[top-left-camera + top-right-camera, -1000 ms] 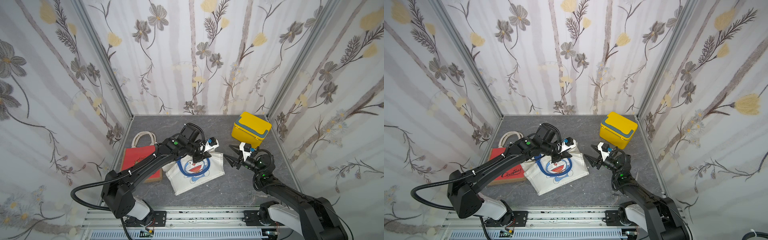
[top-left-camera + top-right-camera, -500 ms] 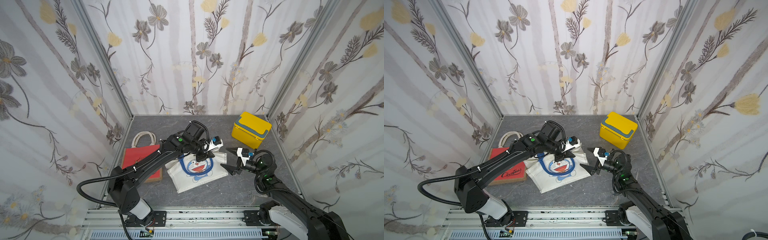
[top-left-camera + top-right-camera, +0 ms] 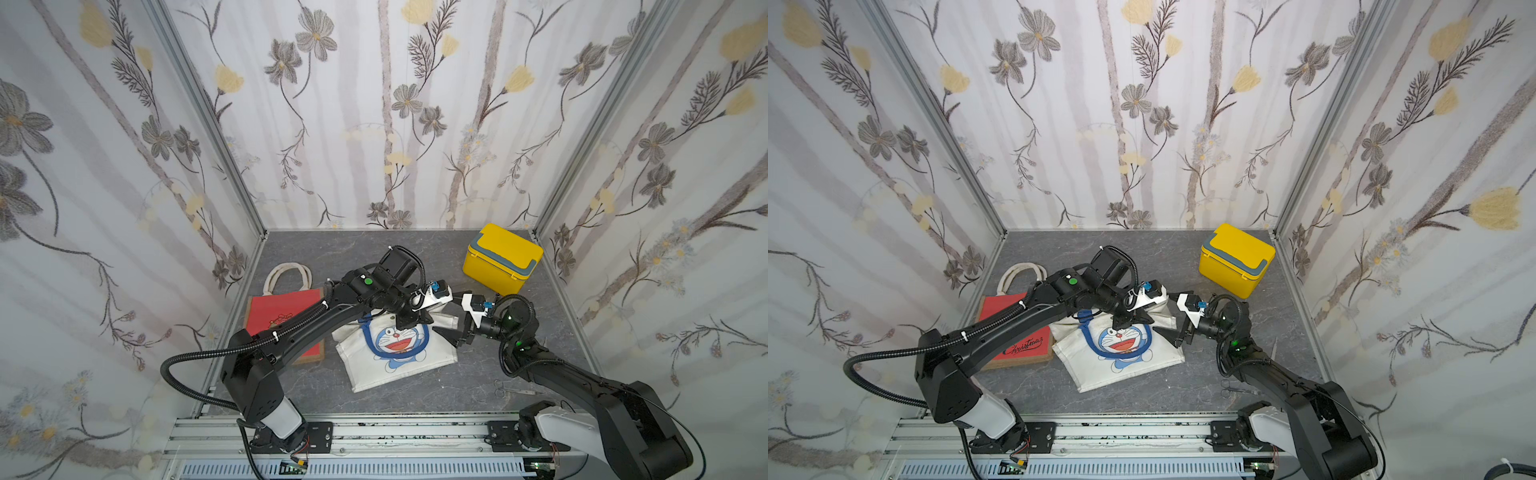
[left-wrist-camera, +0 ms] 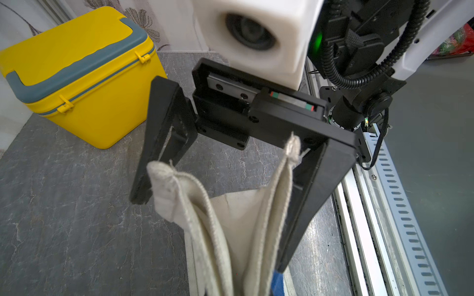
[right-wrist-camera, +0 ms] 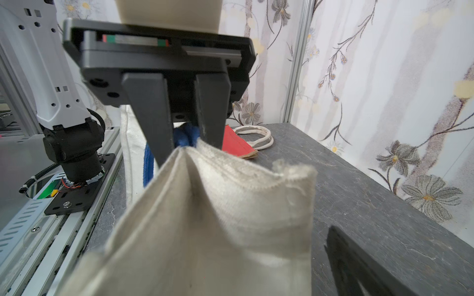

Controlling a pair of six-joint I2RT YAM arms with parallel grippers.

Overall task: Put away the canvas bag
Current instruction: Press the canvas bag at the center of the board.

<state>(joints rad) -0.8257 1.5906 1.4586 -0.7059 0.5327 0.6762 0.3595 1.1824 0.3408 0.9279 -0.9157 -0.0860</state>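
Observation:
The canvas bag [image 3: 399, 353] [image 3: 1121, 353] is white with a blue cartoon cat print and lies on the grey floor in both top views. My left gripper [image 3: 415, 320] [image 5: 187, 151] is shut on its upper rim, pinching the cloth just by the blue handle [image 5: 184, 135] and lifting that edge. My right gripper [image 3: 446, 313] [image 4: 210, 230] stands open, facing the left one. The bag's raised right corner [image 4: 230, 205] sits between its spread fingers [image 4: 164, 143], which do not press on it. One of its own fingers [image 5: 359, 269] shows beside the cloth.
A red bag [image 3: 286, 320] with white handles lies flat to the left, touching the canvas bag. A yellow lidded box [image 3: 500, 257] stands at the back right. Small scissors [image 3: 505, 388] lie near the front right. Metal rails [image 3: 374, 432] run along the front edge.
My right gripper has opened wide and moved left, so that it now straddles the bag's corner. My left gripper has carried the pinched rim a little to the right.

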